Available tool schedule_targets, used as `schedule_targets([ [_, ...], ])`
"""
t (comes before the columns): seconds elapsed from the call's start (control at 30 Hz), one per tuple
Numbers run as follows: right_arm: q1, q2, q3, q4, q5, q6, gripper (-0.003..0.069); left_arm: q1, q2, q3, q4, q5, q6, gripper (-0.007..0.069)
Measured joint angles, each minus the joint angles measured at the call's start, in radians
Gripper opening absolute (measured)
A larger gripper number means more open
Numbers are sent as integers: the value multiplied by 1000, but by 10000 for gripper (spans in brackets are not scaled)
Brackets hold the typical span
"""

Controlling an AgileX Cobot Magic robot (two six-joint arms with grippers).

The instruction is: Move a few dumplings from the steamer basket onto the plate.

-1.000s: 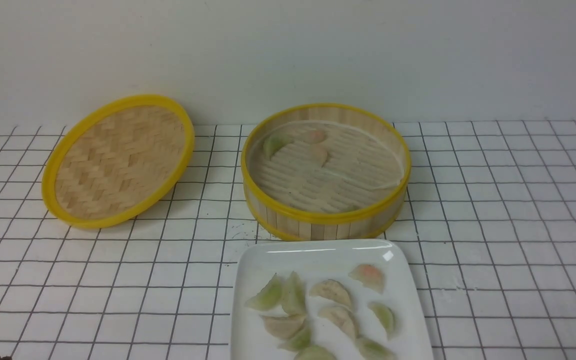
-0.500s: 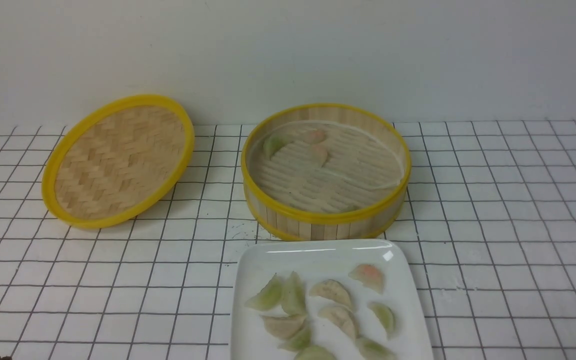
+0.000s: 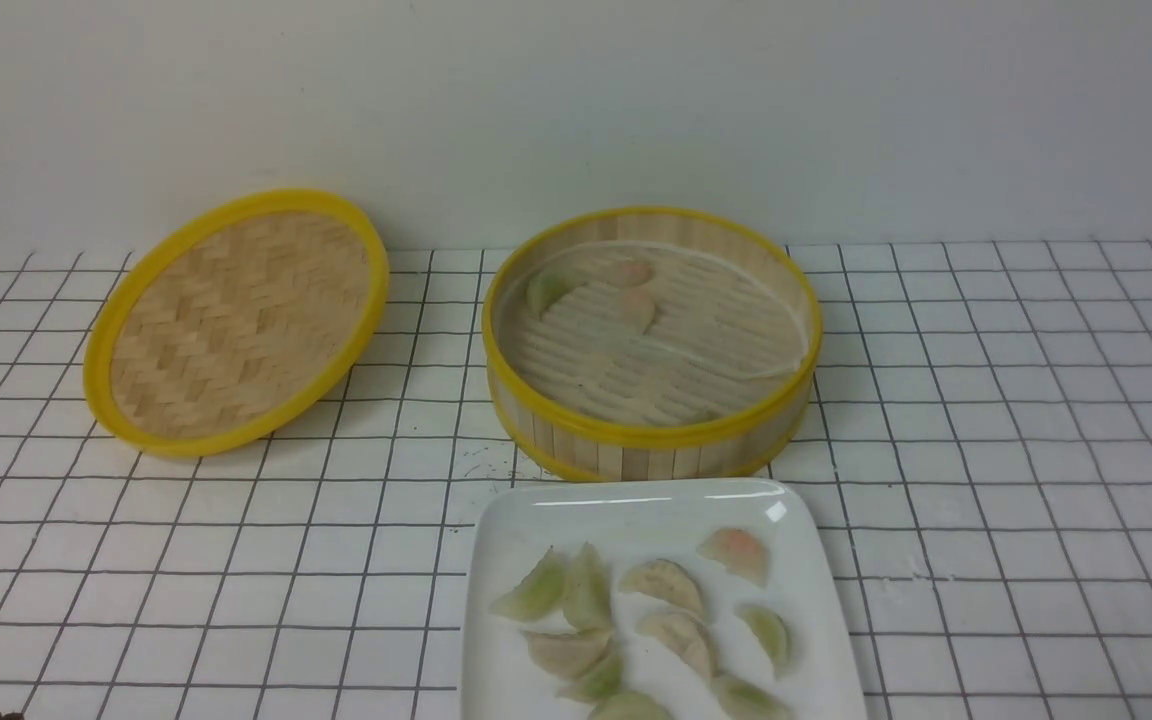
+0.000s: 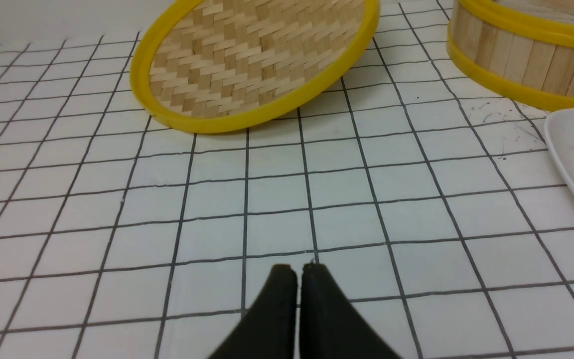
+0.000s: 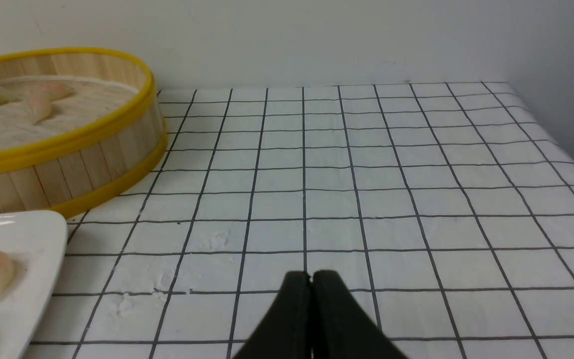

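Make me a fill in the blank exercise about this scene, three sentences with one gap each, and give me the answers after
1. The steamer basket has rims coloured ____.
2. The woven lid lies on the robot's ____ side of the basket.
3. The plate is coloured ____.

Missing words: yellow; left; white.
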Motion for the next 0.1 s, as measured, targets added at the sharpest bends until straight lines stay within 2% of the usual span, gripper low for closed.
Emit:
schedule_targets([
  [0.1, 0, 0, 0, 0, 0, 0, -15, 0, 0, 0, 0, 0, 0, -6],
])
